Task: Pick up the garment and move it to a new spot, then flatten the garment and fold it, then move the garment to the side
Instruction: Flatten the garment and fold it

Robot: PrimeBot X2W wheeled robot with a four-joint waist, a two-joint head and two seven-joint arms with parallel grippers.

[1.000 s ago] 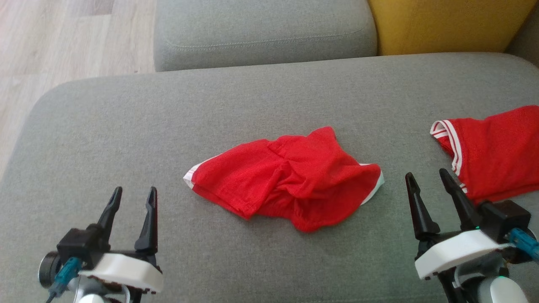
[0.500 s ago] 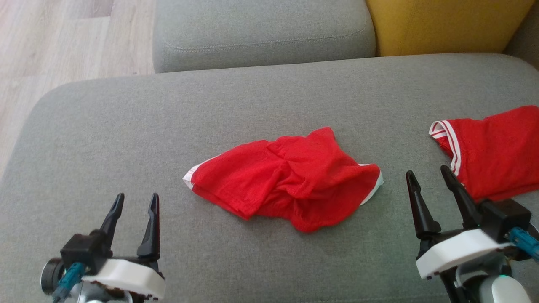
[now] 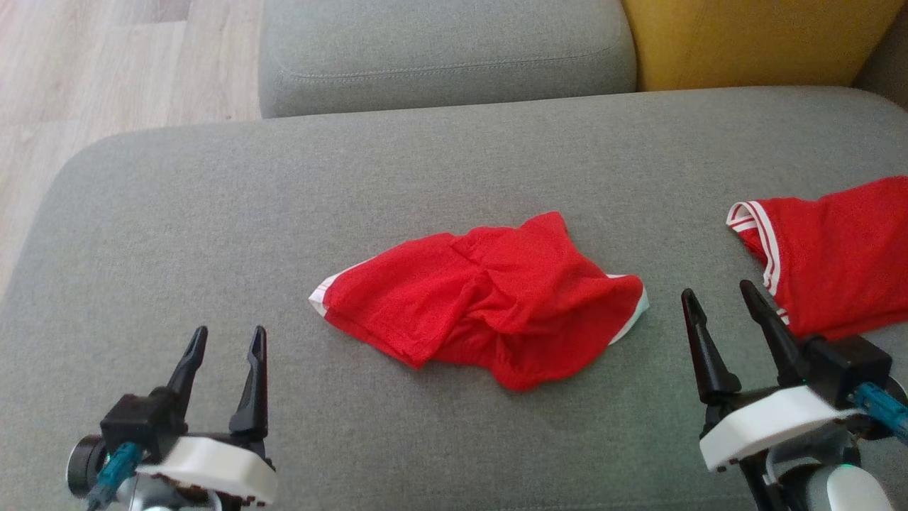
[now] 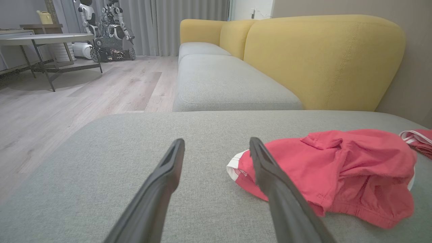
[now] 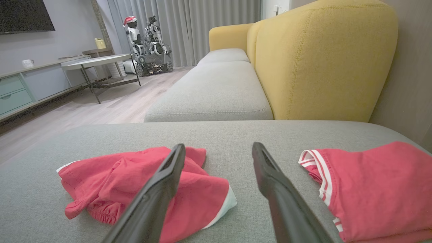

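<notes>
A crumpled red garment (image 3: 489, 298) with white trim lies in the middle of the grey sofa seat (image 3: 213, 213); the left wrist view has the garment (image 4: 337, 172) at right, the right wrist view has it (image 5: 135, 179) at lower left. My left gripper (image 3: 228, 339) hovers open at the lower left, well short of the cloth. At the lower right my right gripper (image 3: 718, 297) stands open, between the garment and a second red piece. Both hold nothing.
A second red garment (image 3: 837, 255) with white stripes lies at the seat's right edge. Another grey seat cushion (image 3: 447, 50) and a yellow backrest (image 3: 752, 39) are behind. Wooden floor (image 3: 92, 71) lies to the left. A table (image 5: 98, 60) and parked robots (image 5: 146, 44) stand far off.
My left gripper has sunk slightly lower in the head view. The garment and right gripper have not moved.
</notes>
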